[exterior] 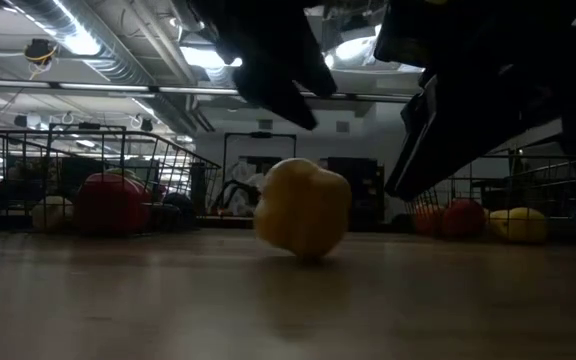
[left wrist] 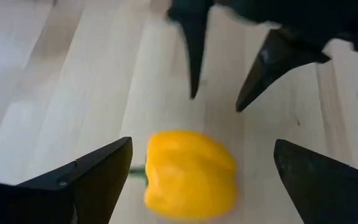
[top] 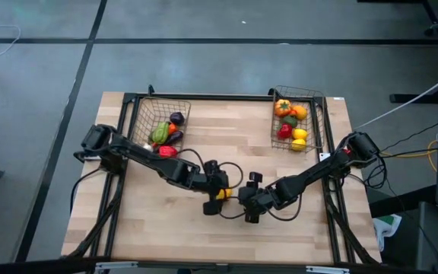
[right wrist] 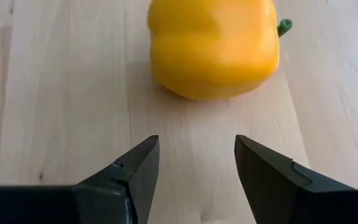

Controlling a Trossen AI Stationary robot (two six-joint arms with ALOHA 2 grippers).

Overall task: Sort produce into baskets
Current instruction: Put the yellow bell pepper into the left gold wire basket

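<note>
Both arms meet over one last yellow pepper (top: 223,193) near the middle of the tabletop.

The left gripper (left wrist: 201,171) spreads its fingers wide either side of the pepper, holding nothing; the right gripper (right wrist: 196,163) waits just short, half open, empty. The pepper looks light, hard and glossy, likely slippery, so squeeze its broad waist. The high and low views show both baskets (top: 160,122) filled in the back corners; only the wrist views show the green stem.
</note>
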